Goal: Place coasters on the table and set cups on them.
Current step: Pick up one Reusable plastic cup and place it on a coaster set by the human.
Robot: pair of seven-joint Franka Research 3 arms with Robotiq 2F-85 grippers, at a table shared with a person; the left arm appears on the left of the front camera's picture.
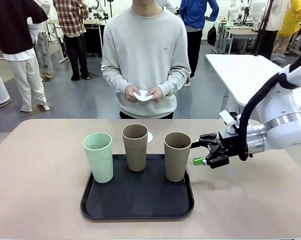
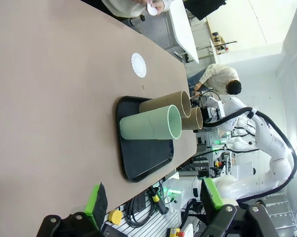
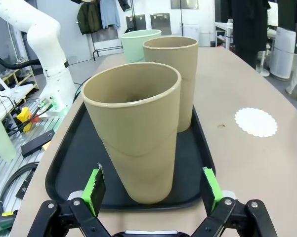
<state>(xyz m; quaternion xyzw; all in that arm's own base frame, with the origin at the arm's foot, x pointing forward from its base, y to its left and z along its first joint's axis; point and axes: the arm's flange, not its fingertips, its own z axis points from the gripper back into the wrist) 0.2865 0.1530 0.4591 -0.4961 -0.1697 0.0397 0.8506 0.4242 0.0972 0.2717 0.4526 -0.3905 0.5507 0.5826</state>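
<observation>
Currently matte tapered cups [image 1: 135, 147] on rounded tray [image 1: 140, 197]; scalloped coaster [image 3: 256, 122], possibly paper.

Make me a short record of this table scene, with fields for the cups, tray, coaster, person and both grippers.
cups: green cup, middle brown cup and right brown cup, all upright on the tray
tray: black, on the table
coaster: white, on the table beyond the tray, no cup on it
person: hands at the far side hold something white, likely more coasters
right gripper: jaws open, beside the right brown cup, holding nothing
left gripper: jaws open, back from the tray, holding nothing
</observation>
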